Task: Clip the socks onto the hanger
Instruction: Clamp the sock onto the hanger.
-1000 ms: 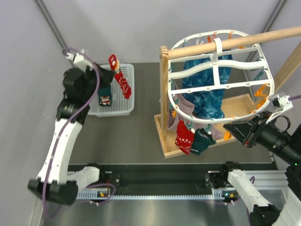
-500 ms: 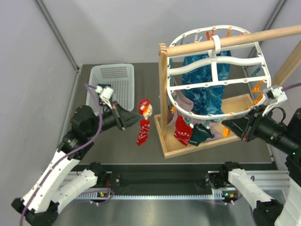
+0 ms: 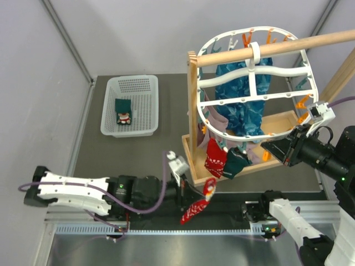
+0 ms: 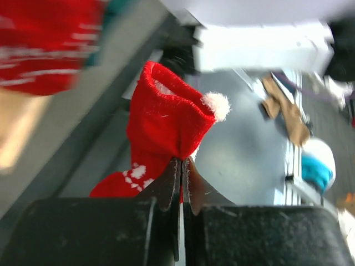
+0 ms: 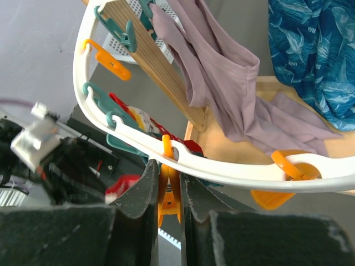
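Observation:
My left gripper (image 3: pixel 192 200) is shut on a red sock (image 3: pixel 198 207) with white pattern, held low at the table's near edge in front of the stand. The wrist view shows its jaws pinching the red sock (image 4: pixel 161 119) at a fold below the pom-pom. My right gripper (image 3: pixel 270 150) is shut on an orange clip (image 5: pixel 170 195) hanging from the near rim of the white hanger (image 5: pixel 233 169). On the hanger (image 3: pixel 250 101) a red sock (image 3: pixel 215 158) and a dark green sock (image 3: pixel 237 162) hang side by side. Another green sock (image 3: pixel 123 112) lies in the basket.
The white perforated basket (image 3: pixel 128 132) stands at the back left. A wooden stand (image 3: pixel 193 111) with a rod (image 3: pixel 294 43) carries the hanger. A teal-blue cloth (image 3: pixel 244 111) and a mauve cloth (image 5: pixel 216 66) hang inside the frame.
My left arm has swung from the basket down to the near edge, carrying the red sock toward the hanger's front. The right gripper has stayed on the orange clip.

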You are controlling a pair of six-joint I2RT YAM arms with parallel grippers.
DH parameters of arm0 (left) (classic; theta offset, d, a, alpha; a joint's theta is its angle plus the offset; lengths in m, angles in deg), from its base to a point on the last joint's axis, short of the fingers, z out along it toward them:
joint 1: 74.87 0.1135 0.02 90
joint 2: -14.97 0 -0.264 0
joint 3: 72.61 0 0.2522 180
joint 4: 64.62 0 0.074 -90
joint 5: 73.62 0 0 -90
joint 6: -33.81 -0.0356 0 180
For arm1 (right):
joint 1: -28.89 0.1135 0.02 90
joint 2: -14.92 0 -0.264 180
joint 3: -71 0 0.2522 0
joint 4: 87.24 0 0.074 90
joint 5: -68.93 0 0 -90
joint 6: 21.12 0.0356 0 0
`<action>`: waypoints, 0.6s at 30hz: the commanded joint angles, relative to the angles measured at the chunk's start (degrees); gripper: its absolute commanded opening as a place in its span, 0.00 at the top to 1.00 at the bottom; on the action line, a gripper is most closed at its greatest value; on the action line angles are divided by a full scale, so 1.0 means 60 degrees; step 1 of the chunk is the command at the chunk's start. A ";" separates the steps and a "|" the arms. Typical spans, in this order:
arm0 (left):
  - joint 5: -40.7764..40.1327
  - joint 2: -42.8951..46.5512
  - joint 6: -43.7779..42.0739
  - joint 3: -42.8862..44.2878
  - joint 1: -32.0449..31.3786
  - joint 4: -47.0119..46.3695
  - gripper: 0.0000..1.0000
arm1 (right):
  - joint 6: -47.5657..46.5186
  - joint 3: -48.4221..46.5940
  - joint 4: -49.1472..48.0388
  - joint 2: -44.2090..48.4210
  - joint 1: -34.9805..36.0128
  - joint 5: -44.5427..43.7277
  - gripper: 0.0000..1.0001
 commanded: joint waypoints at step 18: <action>-0.4057 -0.6531 -0.5004 0.8102 -0.2172 0.0363 1.00 | 0.0147 -0.1056 0.1124 -0.0114 0.0244 0.0635 1.00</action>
